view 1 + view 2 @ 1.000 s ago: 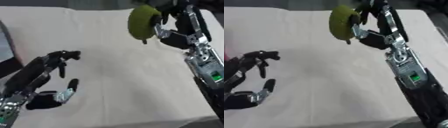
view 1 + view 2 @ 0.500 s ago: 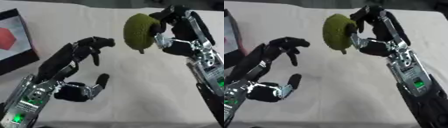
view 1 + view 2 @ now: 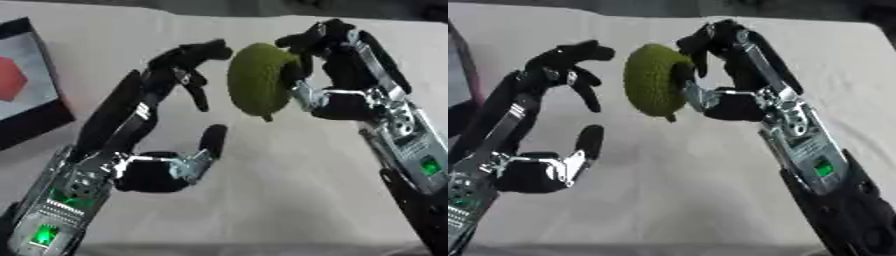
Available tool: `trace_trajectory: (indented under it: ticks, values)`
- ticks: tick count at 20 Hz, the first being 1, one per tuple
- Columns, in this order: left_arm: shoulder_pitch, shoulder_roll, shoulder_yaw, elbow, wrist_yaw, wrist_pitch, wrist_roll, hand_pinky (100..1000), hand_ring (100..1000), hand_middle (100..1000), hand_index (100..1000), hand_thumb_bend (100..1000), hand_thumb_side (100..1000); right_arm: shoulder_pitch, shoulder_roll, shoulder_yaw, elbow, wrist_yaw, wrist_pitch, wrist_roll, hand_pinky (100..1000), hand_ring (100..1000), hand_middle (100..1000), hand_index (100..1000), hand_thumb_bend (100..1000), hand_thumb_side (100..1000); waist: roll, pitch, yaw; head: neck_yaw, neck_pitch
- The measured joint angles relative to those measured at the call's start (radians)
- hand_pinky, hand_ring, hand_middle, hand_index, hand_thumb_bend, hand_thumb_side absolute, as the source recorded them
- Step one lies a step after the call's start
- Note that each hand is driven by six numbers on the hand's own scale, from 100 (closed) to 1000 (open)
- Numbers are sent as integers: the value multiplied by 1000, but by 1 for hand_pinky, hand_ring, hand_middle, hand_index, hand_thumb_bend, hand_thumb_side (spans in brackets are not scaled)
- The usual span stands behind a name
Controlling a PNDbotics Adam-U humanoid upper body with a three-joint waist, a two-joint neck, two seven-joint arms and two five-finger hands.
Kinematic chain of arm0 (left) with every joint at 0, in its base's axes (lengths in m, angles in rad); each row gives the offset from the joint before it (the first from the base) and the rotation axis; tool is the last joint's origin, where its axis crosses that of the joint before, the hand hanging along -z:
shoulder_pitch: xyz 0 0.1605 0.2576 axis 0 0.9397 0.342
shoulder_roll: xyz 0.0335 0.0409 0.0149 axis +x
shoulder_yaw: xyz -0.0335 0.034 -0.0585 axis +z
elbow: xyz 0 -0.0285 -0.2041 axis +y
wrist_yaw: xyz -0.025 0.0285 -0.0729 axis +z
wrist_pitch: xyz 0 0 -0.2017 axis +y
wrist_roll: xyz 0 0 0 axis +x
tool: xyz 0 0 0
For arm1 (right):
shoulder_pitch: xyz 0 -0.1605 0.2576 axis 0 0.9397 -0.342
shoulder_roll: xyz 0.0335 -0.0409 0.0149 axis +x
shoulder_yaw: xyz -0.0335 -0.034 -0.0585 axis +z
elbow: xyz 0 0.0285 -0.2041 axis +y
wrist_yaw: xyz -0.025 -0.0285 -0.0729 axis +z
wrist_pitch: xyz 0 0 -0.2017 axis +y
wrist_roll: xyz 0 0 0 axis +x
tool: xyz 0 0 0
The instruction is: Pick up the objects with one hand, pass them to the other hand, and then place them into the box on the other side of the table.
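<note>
An olive-green knitted round object hangs above the cloth-covered table, held by my right hand, whose fingers curl over its top and right side. My left hand is raised just left of it, fingers spread and thumb pointing up, with a small gap to the object. A black box lies at the left edge with a red shape inside it.
The table is covered by a pale beige cloth. My right forearm runs down the right side and my left forearm fills the lower left.
Both hands have closed in on each other. The right hand carried the green object lower and leftward; the left hand rose toward it. The whole view also shifted.
</note>
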Motion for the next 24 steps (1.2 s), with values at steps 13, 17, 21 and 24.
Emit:
trace_trajectory:
  ticks: [13, 17, 21, 24]
  values:
    - [-11, -24, -38, 26, -44, 4, 6, 720, 503, 869, 1000, 100, 470, -12, 1, 29, 0, -33, -33, 41, 776, 412, 266, 273, 100, 100, -5, 0, 0, -14, 0]
    - [-18, -24, -48, 22, -42, -31, -29, 711, 496, 870, 1000, 100, 463, -12, 1, 34, 0, -40, -38, 52, 776, 412, 266, 273, 100, 100, -5, 0, 0, -18, 0]
    - [-19, -24, -52, 19, -25, -55, -59, 678, 448, 811, 963, 100, 424, -12, 0, 40, 0, -41, -43, 63, 776, 410, 266, 272, 100, 100, -5, 0, -1, -28, 0]
    - [-22, -25, -54, 18, -11, -54, -64, 669, 418, 771, 924, 100, 419, -12, 0, 48, 0, -42, -47, 75, 776, 409, 266, 272, 100, 100, -6, 0, -1, -34, 0]
